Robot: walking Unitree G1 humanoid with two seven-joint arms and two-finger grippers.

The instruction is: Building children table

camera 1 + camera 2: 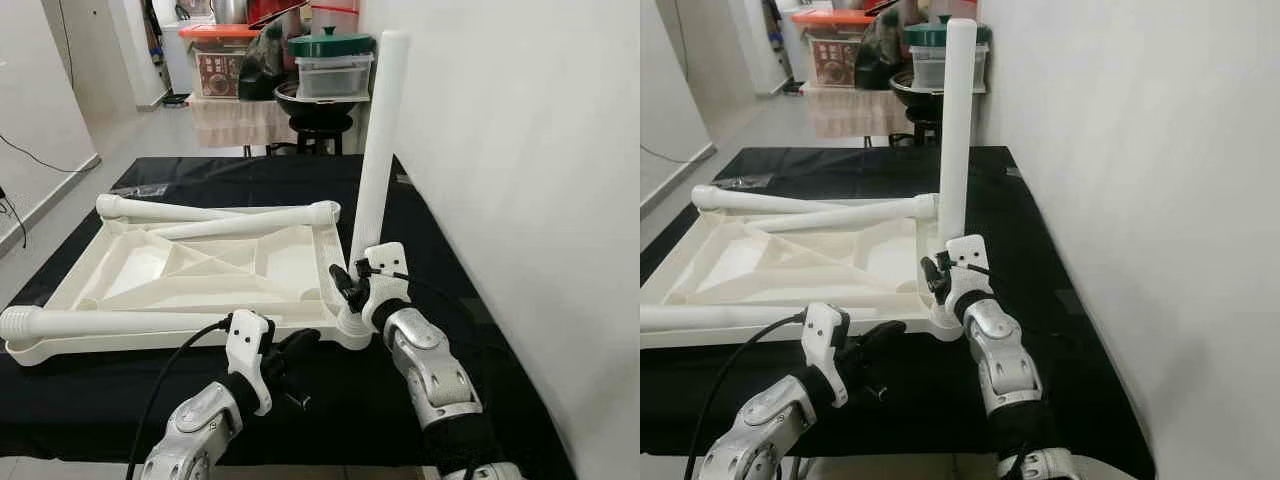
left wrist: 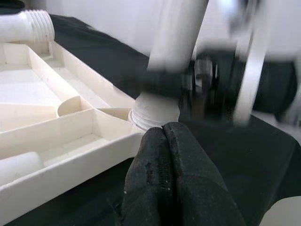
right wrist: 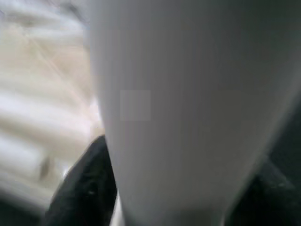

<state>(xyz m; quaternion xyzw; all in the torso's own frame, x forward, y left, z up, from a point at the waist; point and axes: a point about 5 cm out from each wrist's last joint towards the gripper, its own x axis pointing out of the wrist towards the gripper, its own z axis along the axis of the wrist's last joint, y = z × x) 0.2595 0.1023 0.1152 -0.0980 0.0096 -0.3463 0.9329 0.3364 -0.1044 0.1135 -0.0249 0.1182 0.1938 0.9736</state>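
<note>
Upright leg standing in the corner socket of an upturned white plastic tabletop.

Nearest, the left gripper [image 1: 300, 343] is hovering with its fingers pressed together just before the ribbed tabletop [image 1: 180, 270], which is lying on a black cloth [image 1: 430, 250]. The right gripper [image 1: 347, 287] is clamping the smooth cylindrical leg [image 1: 377, 140] low on its shaft. Three more legs [image 1: 215, 212] are resting across the tray. Beyond, stacked containers [image 1: 330, 60] are sitting beside a white wall [image 1: 530, 150].

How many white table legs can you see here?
4. One upright leg stands in the tabletop's near right corner, held by the right pincer. Two loose legs lie across the far side, another along the near edge.
</note>
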